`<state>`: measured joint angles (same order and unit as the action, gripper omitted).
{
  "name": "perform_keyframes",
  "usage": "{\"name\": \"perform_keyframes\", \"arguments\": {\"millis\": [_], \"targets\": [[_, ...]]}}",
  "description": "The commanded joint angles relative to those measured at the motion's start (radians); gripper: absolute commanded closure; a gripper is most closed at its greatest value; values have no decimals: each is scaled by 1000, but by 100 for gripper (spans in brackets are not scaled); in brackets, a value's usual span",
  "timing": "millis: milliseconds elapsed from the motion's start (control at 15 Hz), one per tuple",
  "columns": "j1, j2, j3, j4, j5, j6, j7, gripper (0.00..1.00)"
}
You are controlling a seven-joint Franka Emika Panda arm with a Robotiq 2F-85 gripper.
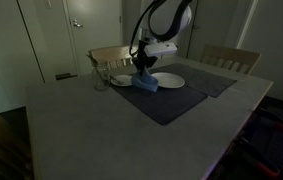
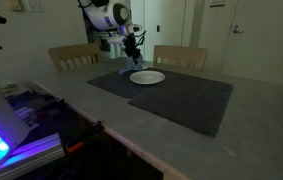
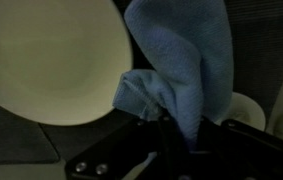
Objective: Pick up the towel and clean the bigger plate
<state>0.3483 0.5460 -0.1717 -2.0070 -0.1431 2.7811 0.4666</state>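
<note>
wrist view only: towel in pincer

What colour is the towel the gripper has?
The towel is blue, clearest in the wrist view.

A dim room — grey table, two wooden chairs behind, seemingly white doors beyond.

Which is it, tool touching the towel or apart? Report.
Touching. The wrist view shows the blue towel pinched in the shut tool.
</note>
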Motion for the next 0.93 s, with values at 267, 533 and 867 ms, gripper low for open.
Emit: {"name": "perform_keyframes", "arguments": {"millis": [267, 533, 867], "targets": [[17, -11, -150, 59, -91, -72, 104, 97], [8, -34, -209, 58, -150, -161, 201, 97], [-40, -61, -188, 40, -201, -279, 259, 97]]}}
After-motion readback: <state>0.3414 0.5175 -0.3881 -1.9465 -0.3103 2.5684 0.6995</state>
